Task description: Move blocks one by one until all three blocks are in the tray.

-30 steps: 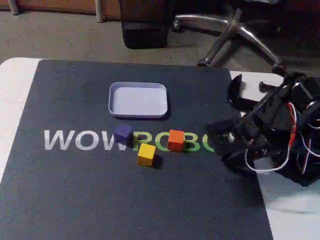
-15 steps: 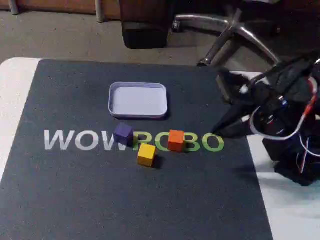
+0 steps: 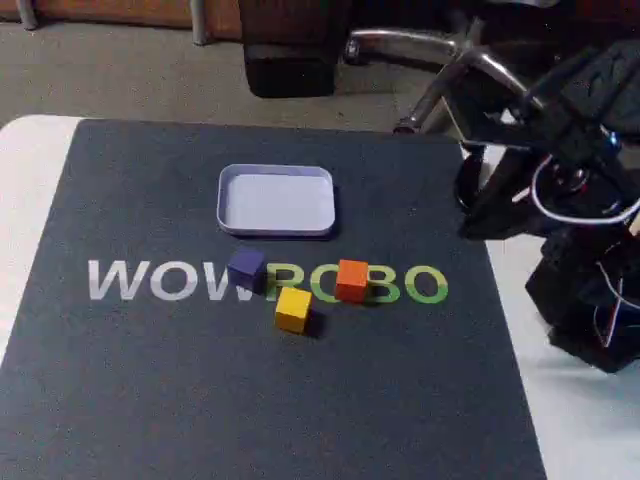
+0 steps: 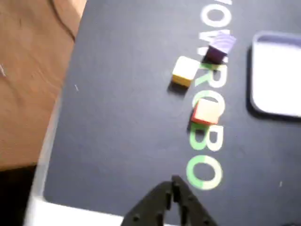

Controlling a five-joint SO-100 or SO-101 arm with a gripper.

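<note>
Blocks (image 3: 292, 285) on mat (image 3: 200, 400) lettered "WOWROBO"

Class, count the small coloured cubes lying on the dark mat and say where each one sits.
3, none inside the tray. In the fixed view, the purple cube sits just below the tray, the orange cube to its right, and the yellow cube nearest the camera, between them.

Three blocks on the mat: one purple (image 3: 246, 268), one orange (image 3: 351, 279), one yellow (image 3: 292, 309). Same three in the wrist view: purple (image 4: 218, 50), orange (image 4: 205, 113), yellow (image 4: 184, 72). One tray (image 3: 276, 200), no blocks in it; its edge at the right of the wrist view (image 4: 277, 75). One dark mat (image 3: 180, 380) with one printed word. One arm (image 3: 570, 150). One chair base (image 3: 470, 65) behind.
</note>
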